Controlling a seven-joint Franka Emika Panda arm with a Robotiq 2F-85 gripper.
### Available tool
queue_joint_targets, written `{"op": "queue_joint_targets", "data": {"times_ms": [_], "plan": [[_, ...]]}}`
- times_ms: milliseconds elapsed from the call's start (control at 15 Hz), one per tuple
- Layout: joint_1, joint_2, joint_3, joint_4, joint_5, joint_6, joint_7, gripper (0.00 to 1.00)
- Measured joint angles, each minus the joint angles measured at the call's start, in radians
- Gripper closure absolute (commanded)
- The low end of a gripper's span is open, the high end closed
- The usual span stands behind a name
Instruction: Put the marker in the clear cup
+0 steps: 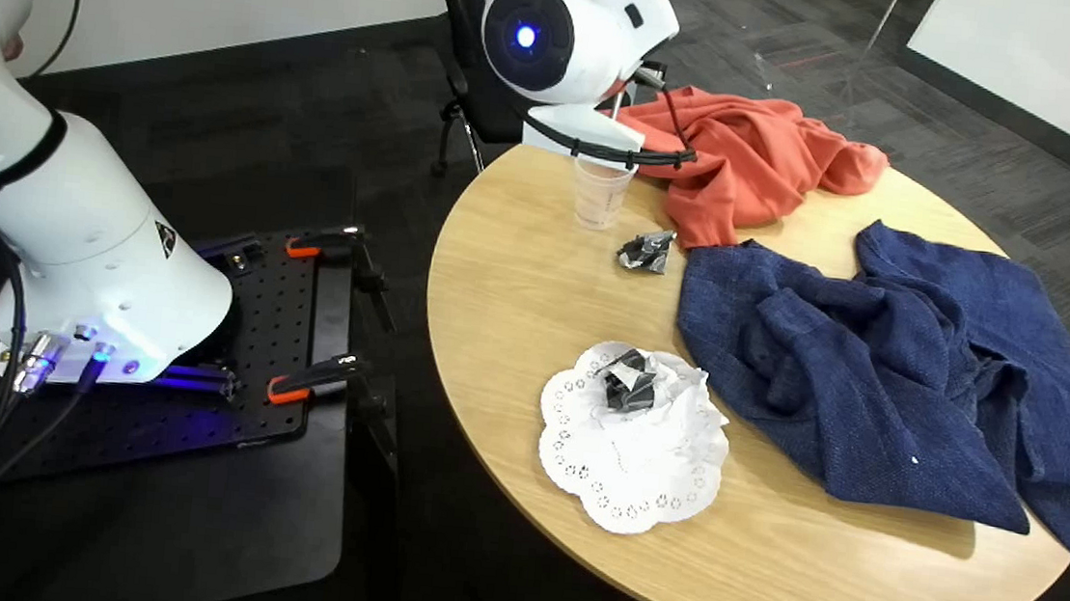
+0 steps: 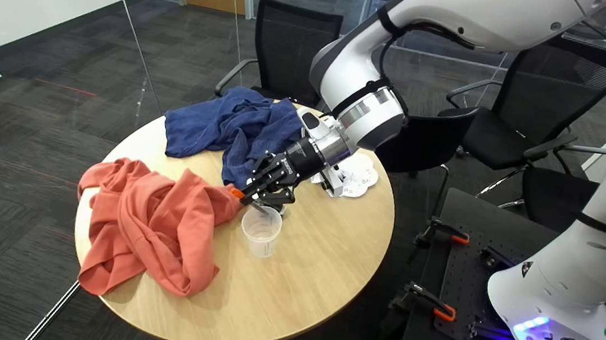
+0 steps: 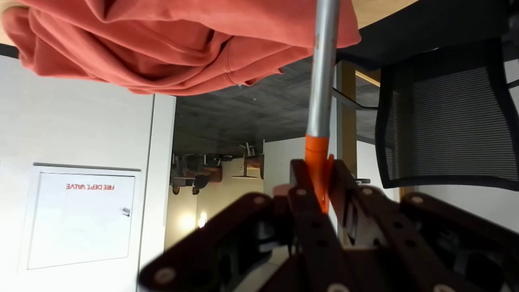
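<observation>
The marker has a silver body (image 3: pixel 323 73) and an orange cap (image 3: pixel 316 152). My gripper (image 3: pixel 318 172) is shut on the cap in the wrist view, with the silver body pointing away from the fingers. In an exterior view the gripper (image 2: pixel 249 191) is above the table, and the silver body (image 2: pixel 259 208) slopes down to the rim of the clear cup (image 2: pixel 262 239). Its end overlaps the cup's mouth there; I cannot tell how deep it is. The cup also shows upright in an exterior view (image 1: pixel 599 198), its top partly behind the arm. It is out of the wrist view.
An orange-red cloth (image 2: pixel 161 228) lies beside the cup. A dark blue cloth (image 1: pixel 878 369) lies further along the round table (image 1: pixel 503 336). A crumpled dark wrapper (image 1: pixel 646 251) is near the cup. A white doily (image 1: pixel 571 439) holds crumpled paper and another wrapper.
</observation>
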Motion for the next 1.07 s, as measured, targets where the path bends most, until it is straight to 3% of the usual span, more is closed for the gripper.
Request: {"op": "queue_joint_targets", "data": {"times_ms": [800, 867, 933, 1067], "plan": [[0.001, 0.167, -0.033, 0.058, 0.0, 0.0, 0.0, 0.96], [0.001, 0.179, -0.035, 0.059, 0.0, -0.001, 0.0, 0.57], [0.001, 0.189, -0.037, 0.06, 0.0, -0.001, 0.0, 0.56], [0.002, 0.205, -0.04, 0.065, 0.0, -0.001, 0.0, 0.43]]}}
